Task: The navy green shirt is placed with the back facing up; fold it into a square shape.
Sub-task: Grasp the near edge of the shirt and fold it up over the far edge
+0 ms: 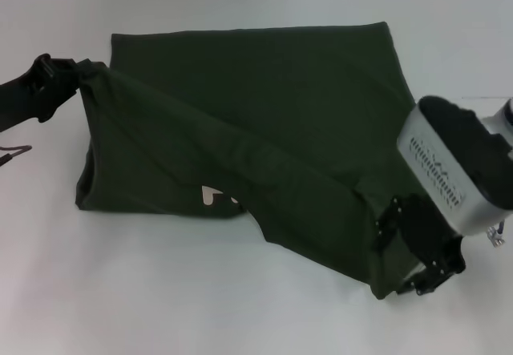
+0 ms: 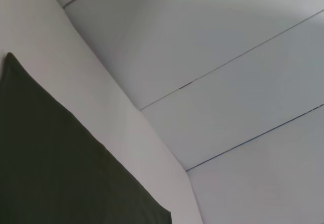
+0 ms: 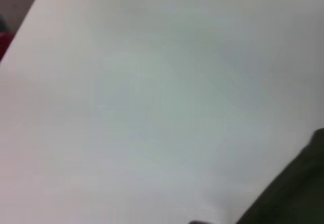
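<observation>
**Operator:** While the left arm holds it, the navy green shirt (image 1: 264, 123) lies spread across the white table (image 1: 240, 307), its far half flat and its near edge lifted into a long diagonal fold running from upper left to lower right. I have the left gripper (image 1: 70, 73) pinched shut on a bunched corner at the left end, and the right gripper (image 1: 417, 271) part open by the cloth at the near right end.

**Observer:** How do you expect it to behave?

**Operator:** Soft and light, I'd judge. It sags from my left hold and has no stiffness, so it will drape wherever I carry it. A bit of cream lettering (image 1: 215, 197) peeks out under the fold, so the front is turning outward there.

**Observer:** Slippery?

**Operator:** Probably not; knit cloth tends to cling to the pads. The risk is a layer slipping free if I catch only one thickness.

**Observer:** Best place to hold?

**Operator:** At corners and hems, both layers together, hands well apart so the edge stays taut.
</observation>
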Available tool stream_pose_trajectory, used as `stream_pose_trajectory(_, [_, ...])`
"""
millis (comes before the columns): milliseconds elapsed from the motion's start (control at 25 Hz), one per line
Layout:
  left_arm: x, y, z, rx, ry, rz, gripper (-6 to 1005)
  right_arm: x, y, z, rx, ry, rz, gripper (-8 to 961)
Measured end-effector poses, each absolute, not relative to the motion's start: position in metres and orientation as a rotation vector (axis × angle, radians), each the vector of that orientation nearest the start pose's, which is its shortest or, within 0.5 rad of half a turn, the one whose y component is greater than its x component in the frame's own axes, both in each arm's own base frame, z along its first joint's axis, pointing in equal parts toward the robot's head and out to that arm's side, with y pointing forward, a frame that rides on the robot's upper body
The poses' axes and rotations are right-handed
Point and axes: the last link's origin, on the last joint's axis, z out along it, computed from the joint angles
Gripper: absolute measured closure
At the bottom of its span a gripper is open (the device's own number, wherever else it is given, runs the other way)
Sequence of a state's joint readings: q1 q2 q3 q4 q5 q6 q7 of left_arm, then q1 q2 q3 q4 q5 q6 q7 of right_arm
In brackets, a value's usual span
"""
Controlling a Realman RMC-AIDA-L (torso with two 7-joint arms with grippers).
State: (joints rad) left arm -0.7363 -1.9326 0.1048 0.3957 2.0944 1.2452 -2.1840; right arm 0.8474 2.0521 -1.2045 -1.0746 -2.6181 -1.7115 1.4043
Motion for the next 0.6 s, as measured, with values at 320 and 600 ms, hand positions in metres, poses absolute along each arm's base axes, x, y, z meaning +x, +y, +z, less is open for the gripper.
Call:
stream_pose_trajectory(320, [-0.284, 0.421, 0.077, -1.736, -1.753, -1.225, 969, 0.154, 0.371, -0.01, -3.066, -0.722, -0.894, 300])
stream_pose_trajectory(600, [-0.284, 0.421, 0.078, -1.734, -1.755, -1.228, 969, 0.144, 0.37, -0.022, -3.023, -0.833, -0.959, 301])
